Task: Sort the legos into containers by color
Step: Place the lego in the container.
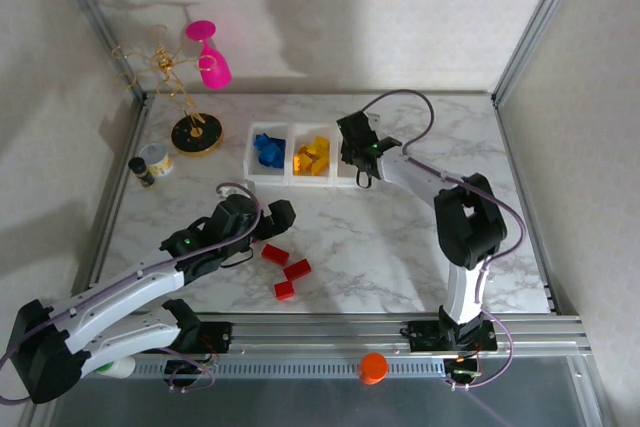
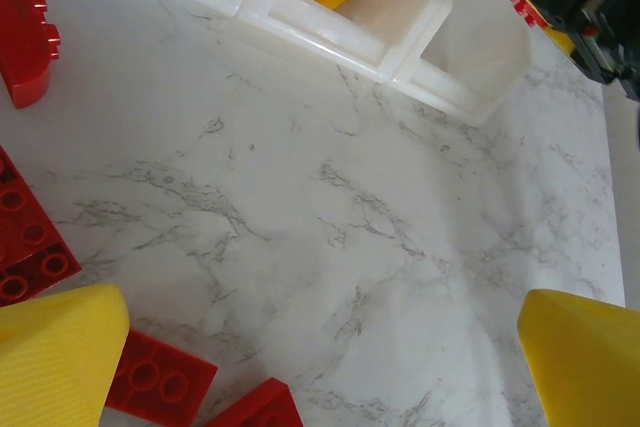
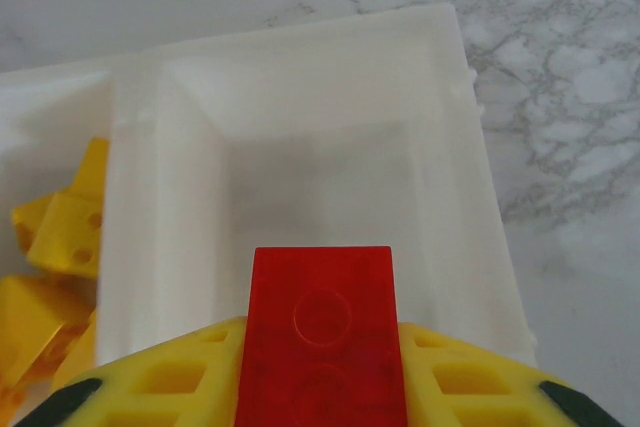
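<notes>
The containers (image 1: pixel 290 153) stand in a row at the back of the table, with blue legos (image 1: pixel 267 149) in the left bin and yellow legos (image 1: pixel 312 155) in the middle one. My right gripper (image 1: pixel 356 163) hangs over the right bin (image 3: pixel 300 32), which is empty, and is shut on a red lego (image 3: pixel 322 327). Yellow legos (image 3: pixel 60 247) show in the neighbouring bin. Three red legos (image 1: pixel 286 269) lie near the table's front. My left gripper (image 1: pixel 281 214) hovers just above and behind them, open, its yellow fingertips (image 2: pixel 60 347) wide apart over bare marble with red legos (image 2: pixel 160 377) at the lower left.
A gold wire stand on a round black base (image 1: pixel 196 133) holds a pink glass (image 1: pixel 212 62) at the back left. A small can (image 1: pixel 157 159) and a dark bottle (image 1: pixel 141 171) stand beside it. Metal frame rails (image 1: pixel 400 327) line the table's edges.
</notes>
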You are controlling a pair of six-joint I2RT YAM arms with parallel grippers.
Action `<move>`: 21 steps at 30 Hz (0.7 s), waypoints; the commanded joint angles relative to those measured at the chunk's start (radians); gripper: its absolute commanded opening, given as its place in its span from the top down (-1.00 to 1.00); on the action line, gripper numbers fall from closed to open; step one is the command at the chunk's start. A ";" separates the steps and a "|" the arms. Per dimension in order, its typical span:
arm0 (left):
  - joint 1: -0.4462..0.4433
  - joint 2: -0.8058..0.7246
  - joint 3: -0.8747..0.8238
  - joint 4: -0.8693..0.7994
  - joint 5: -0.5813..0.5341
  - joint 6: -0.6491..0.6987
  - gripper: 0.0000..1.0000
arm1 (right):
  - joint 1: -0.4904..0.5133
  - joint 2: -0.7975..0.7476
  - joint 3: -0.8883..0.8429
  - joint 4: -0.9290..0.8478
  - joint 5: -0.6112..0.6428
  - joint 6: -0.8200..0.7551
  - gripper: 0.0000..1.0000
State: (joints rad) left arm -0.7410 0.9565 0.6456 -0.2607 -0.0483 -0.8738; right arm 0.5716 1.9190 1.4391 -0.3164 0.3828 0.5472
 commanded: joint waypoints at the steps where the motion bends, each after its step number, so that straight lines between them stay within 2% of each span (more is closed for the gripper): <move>1: -0.009 0.014 0.052 0.051 -0.031 0.022 -0.99 | -0.029 0.074 0.083 0.007 -0.028 -0.049 0.26; 3: -0.009 0.018 0.063 0.049 -0.038 0.031 -0.99 | -0.034 0.101 0.114 -0.001 -0.044 -0.070 0.15; 9: -0.009 0.021 0.065 0.047 -0.046 0.035 -0.99 | -0.034 0.068 0.104 0.001 -0.044 -0.083 -0.01; 16: -0.009 0.004 0.071 0.030 -0.043 0.031 -0.99 | 0.006 -0.074 -0.005 0.009 -0.070 -0.096 -0.10; 21: -0.009 -0.039 0.052 -0.010 -0.048 0.022 -0.99 | 0.062 -0.205 -0.143 -0.004 -0.082 -0.089 -0.22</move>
State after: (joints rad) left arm -0.7429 0.9539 0.6903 -0.2398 -0.0708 -0.8597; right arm 0.6056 1.7832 1.3579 -0.3031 0.3141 0.4595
